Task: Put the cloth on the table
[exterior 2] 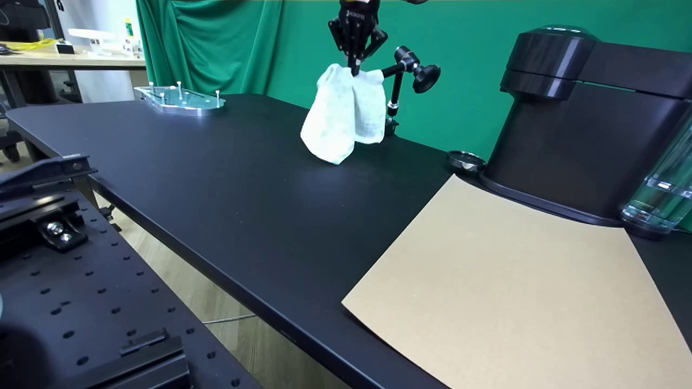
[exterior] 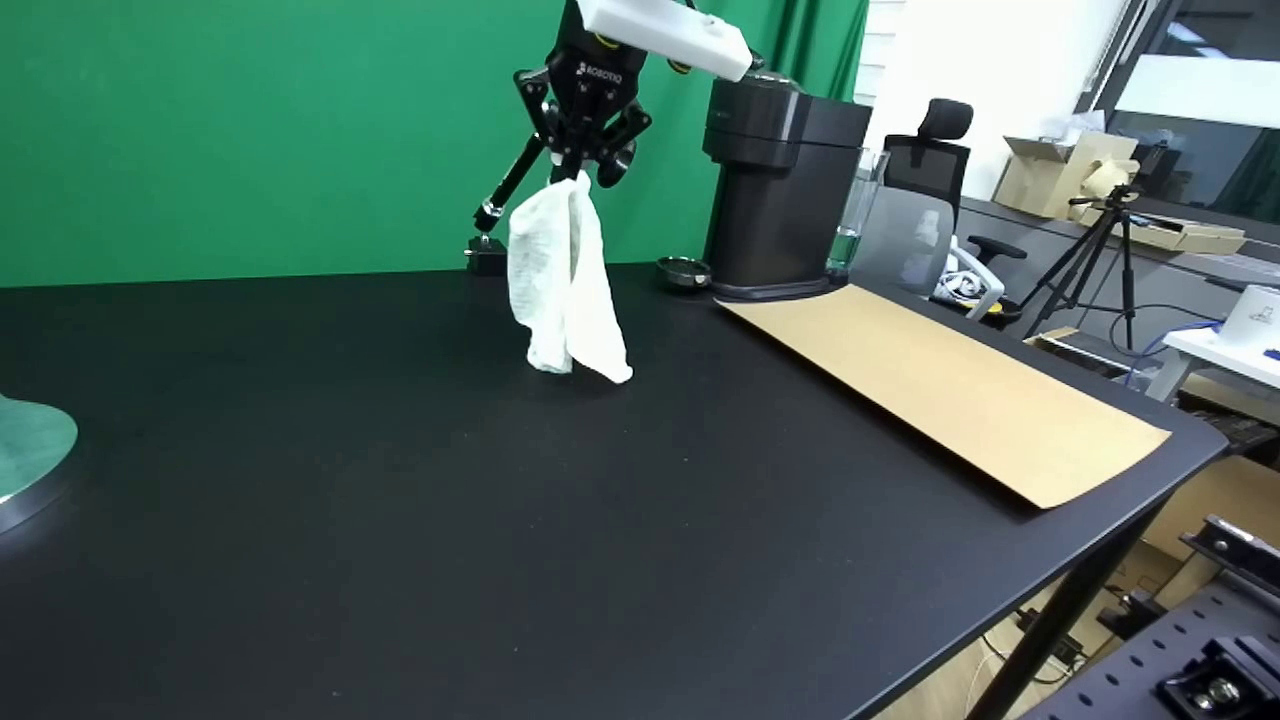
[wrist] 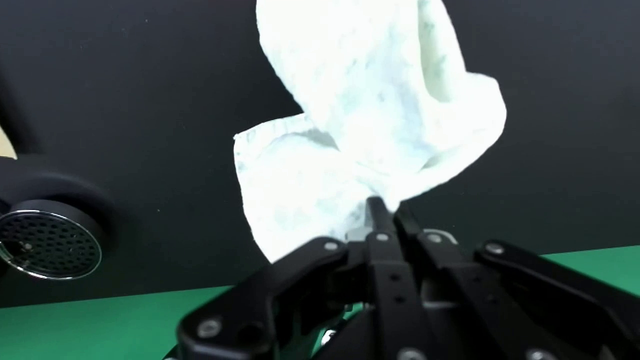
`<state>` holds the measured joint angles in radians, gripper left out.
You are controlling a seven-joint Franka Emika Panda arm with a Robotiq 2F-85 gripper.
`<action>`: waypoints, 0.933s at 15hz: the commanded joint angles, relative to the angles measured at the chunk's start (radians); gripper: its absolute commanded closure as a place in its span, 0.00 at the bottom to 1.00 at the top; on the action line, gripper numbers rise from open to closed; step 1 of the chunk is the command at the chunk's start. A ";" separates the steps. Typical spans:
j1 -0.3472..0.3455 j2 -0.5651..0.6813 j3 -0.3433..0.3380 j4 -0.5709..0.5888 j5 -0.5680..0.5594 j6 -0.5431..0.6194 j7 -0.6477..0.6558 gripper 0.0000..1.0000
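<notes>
The gripper (exterior: 567, 172) is pinching a white cloth (exterior: 558, 280) near its top. The cloth hangs down in folds over the black table (exterior: 480, 530), and I cannot tell if its bottom touches. A black coffee machine (exterior 2: 567, 146) stands on the table, right beside a big brown sheet (exterior 2: 513, 286).

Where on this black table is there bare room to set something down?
The table has bare stretches between the pegged plate and the cloth the gripper holds, and between that cloth and the tan sheet. It's crowded at the coffee machine, where the small round tray and the sheet's end sit close.
</notes>
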<state>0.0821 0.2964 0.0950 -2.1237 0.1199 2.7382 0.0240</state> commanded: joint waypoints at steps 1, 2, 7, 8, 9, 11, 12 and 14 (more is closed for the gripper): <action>0.007 0.003 -0.002 0.029 -0.004 -0.013 0.033 1.00; 0.008 -0.005 -0.004 0.028 -0.007 -0.016 0.036 1.00; 0.093 -0.112 -0.104 -0.017 -0.225 -0.054 0.227 1.00; 0.107 -0.142 -0.115 -0.025 -0.276 -0.076 0.273 1.00; 0.117 -0.169 -0.119 -0.029 -0.322 -0.096 0.314 1.00; 0.118 -0.226 -0.093 -0.039 -0.359 -0.152 0.345 1.00; 0.115 -0.252 -0.074 -0.043 -0.354 -0.180 0.342 1.00; 0.112 -0.305 -0.032 -0.058 -0.314 -0.226 0.313 1.00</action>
<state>0.1931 0.0911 0.0210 -2.1322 -0.2062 2.5743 0.3147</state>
